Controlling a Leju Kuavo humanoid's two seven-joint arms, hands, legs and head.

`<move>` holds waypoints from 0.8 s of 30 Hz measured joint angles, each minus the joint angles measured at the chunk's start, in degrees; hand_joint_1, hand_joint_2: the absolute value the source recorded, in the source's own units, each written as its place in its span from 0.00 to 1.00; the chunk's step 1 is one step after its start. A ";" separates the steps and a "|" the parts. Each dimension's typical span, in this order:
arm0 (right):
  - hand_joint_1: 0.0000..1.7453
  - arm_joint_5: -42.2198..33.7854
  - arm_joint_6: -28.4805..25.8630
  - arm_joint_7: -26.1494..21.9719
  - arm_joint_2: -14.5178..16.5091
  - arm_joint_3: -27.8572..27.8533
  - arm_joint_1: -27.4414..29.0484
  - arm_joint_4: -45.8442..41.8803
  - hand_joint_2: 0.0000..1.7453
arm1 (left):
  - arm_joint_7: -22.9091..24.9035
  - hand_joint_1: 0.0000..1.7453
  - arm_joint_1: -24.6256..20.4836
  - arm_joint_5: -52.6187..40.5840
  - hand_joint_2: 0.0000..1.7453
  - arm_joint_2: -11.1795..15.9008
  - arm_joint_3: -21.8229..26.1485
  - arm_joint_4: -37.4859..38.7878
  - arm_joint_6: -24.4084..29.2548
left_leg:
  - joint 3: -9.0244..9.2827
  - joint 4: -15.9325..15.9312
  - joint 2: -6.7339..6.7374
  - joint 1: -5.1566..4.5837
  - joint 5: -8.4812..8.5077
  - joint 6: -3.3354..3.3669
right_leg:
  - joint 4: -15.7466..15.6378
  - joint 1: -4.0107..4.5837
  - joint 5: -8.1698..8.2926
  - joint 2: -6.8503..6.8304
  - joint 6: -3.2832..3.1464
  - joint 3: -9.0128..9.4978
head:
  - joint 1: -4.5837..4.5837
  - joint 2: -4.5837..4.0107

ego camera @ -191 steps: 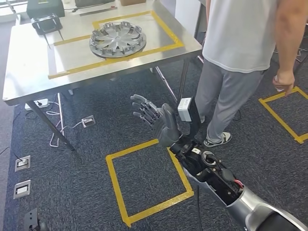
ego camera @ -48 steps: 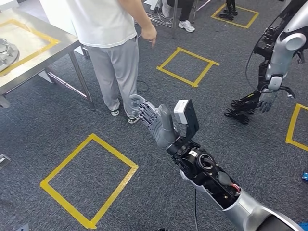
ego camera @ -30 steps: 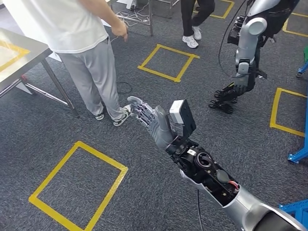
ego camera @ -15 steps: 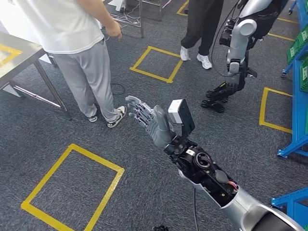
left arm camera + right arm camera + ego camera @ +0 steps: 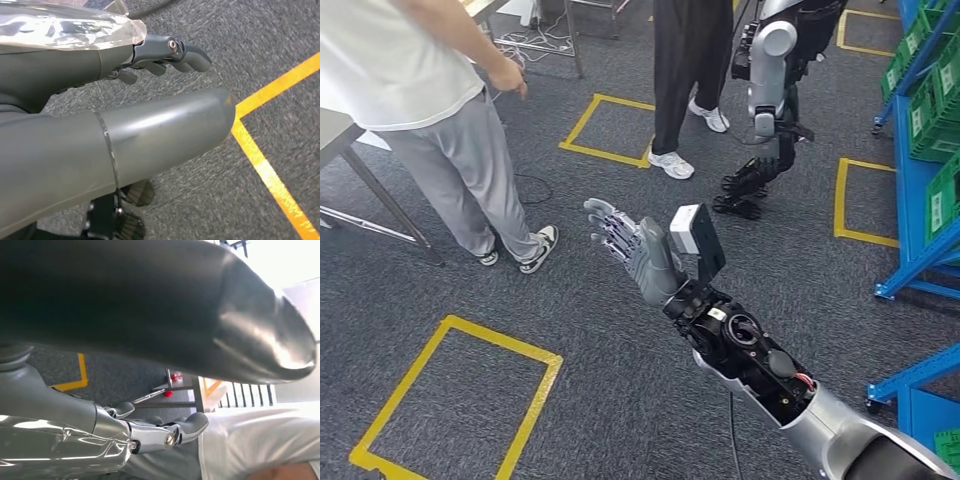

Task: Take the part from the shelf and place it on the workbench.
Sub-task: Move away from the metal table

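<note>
From the head camera, the robot's grey right hand [image 5: 633, 245] reaches out over the dark grey carpet [image 5: 622, 400], fingers spread and holding nothing, near a person in grey trousers [image 5: 467, 185]; blue metal shelving with green bins [image 5: 927, 110] stands at right. At the left wrist, the left hand [image 5: 113, 130] hangs above yellow floor tape [image 5: 264, 165], its fingers apart and empty. At the right wrist, its fingers [image 5: 181, 427] extend toward a white shirt [image 5: 256, 445].

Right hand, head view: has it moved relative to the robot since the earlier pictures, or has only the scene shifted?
No. The right hand stays outstretched and empty at one spot; the camera turned, bringing in the blue shelf.
</note>
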 joint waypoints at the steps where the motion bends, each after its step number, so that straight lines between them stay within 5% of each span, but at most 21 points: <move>1: 0.00 -0.01 -0.03 0.01 0.00 0.00 0.08 0.02 0.00 | 0.01 0.00 0.03 0.01 0.00 -0.05 -0.03 -0.01 0.00 | -0.12 -0.07 -0.07 0.00 0.81 0.06 | 0.01 0.01 0.04 0.57 0.02 0.01 | -0.02 0.00; 3: 0.00 -0.04 -0.09 -0.02 0.00 0.00 0.12 0.04 0.00 | 0.02 0.00 -0.05 0.03 0.00 -0.09 -0.07 -0.01 0.00 | 2.78 -6.59 -0.96 0.03 4.91 0.38 | 0.04 0.01 0.09 1.79 0.12 0.10 | -0.04 0.00; 5: 0.00 -0.11 -0.12 -0.12 0.01 -0.01 0.03 0.05 0.00 | 0.02 0.00 -0.21 0.08 0.00 0.02 -0.07 0.00 0.00 | 6.30 -14.32 -3.30 0.16 8.04 0.78 | 0.19 0.09 0.11 2.94 0.44 -0.07 | -0.08 0.00; 7: 0.00 -0.17 -0.14 -0.26 0.01 -0.01 -0.03 0.08 0.00 | 0.02 0.00 -0.30 0.13 0.00 0.13 -0.07 -0.01 0.00 | 7.49 -17.12 -4.29 0.16 8.41 1.07 | 0.28 0.06 0.24 4.16 1.08 -0.55 | -0.13 0.00; 9: 0.00 -0.21 -0.17 -0.39 0.00 -0.04 0.04 0.11 0.00 | 0.02 0.00 -0.48 0.13 0.00 0.10 -0.09 -0.02 0.00 | 7.65 -17.49 -3.09 0.23 8.42 1.50 | 0.44 -0.07 0.24 4.71 1.80 -1.07 | -0.13 0.00; 11: 0.00 -0.22 -0.25 -0.59 -0.01 -0.10 0.02 0.15 0.00 | 0.02 0.00 -0.72 0.09 0.00 0.03 -0.14 -0.02 0.00 | 7.83 -17.76 -1.79 0.37 8.52 2.16 | 3.21 0.02 -1.53 2.13 2.32 -2.55 | 0.20 0.00; 13: 0.00 -0.23 -0.30 -0.77 -0.01 -0.15 0.06 0.21 0.00 | 0.02 0.00 -0.73 0.07 0.00 0.03 -0.22 -0.02 0.03 | 7.91 -17.83 -0.45 0.22 8.41 2.61 | 10.80 -0.02 -5.37 -0.87 2.72 -6.12 | 0.63 0.00; 15: 0.00 -0.23 -0.31 -0.83 -0.01 -0.13 0.40 0.28 0.00 | 0.02 0.00 -0.61 0.09 0.00 0.05 -0.35 -0.02 0.10 | 7.94 -17.80 1.00 0.09 8.29 2.75 | 17.90 -0.22 -7.80 -1.58 3.04 -9.43 | 0.77 0.00; 16: 0.00 -0.23 -0.32 -0.85 0.00 -0.12 0.55 0.32 0.00 | 0.02 0.00 -0.59 0.10 0.00 0.07 -0.43 -0.02 0.12 | 7.98 -17.77 1.67 0.06 8.22 2.75 | 18.53 -0.28 -7.43 -1.74 3.11 -9.68 | 0.80 0.00; 18: 0.00 -0.23 -0.35 -0.89 -0.01 -0.16 0.64 0.36 0.00 | 0.02 0.00 -0.62 0.13 0.00 0.04 -0.61 -0.02 0.13 | 8.26 -17.73 2.84 0.03 7.99 2.56 | 12.59 -0.27 -3.88 -2.56 2.91 -6.59 | 0.94 0.00; 21: 0.00 -0.23 -0.37 -0.95 -0.01 -0.33 0.53 0.35 0.00 | 0.02 0.00 -0.62 0.15 0.00 0.08 -0.86 -0.02 0.14 | 8.67 -17.55 4.47 -0.38 7.53 1.93 | 1.81 0.56 -0.45 -6.29 1.86 -0.94 | 1.14 0.00; 22: 0.00 -0.23 -0.37 -0.96 0.00 -0.36 0.54 0.35 0.00 | 0.02 0.00 -0.63 0.16 0.00 0.10 -0.90 -0.02 0.14 | 8.69 -17.50 5.08 -0.57 7.46 1.71 | 0.90 0.82 -0.51 -6.75 1.54 -0.53 | 1.03 0.00; 24: 0.00 -0.23 -0.36 -0.99 0.00 -0.38 0.61 0.33 0.00 | 0.02 0.00 -0.71 0.18 0.00 0.12 -0.94 -0.03 0.15 | 8.72 -17.42 6.18 -0.65 7.27 1.25 | 0.69 0.79 -0.28 -5.47 0.97 -0.61 | 0.80 0.00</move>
